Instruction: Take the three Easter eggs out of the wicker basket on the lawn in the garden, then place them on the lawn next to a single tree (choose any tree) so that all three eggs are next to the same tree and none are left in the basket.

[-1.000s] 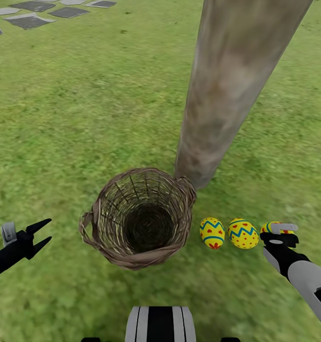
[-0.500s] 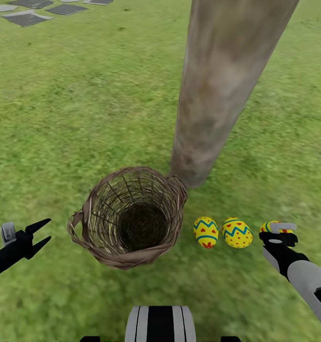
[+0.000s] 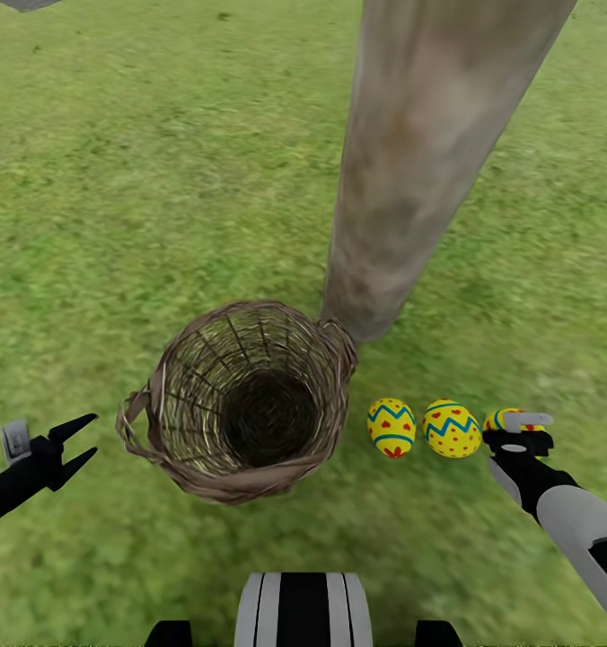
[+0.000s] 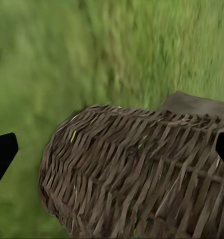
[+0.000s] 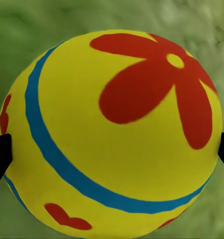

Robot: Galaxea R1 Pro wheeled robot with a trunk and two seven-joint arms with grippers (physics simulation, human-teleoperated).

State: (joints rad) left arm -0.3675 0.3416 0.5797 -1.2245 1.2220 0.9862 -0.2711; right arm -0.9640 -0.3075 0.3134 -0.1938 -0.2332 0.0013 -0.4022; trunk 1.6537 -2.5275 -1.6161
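The wicker basket point(image 3: 241, 400) stands on the lawn point(image 3: 142, 180), its rim touching the foot of the tree point(image 3: 420, 153); its inside looks bare. Two Easter eggs point(image 3: 391, 428) point(image 3: 452, 429) lie side by side on the grass just right of the basket. The right gripper point(image 3: 517, 433) pinches the third egg point(image 5: 112, 134) between its fingertips beside them. The left gripper point(image 3: 81, 440) hangs spread, left of the basket.

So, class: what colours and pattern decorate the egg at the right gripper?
Yellow egg with a red flower, a blue band and small red marks; the right wrist view shows it best.
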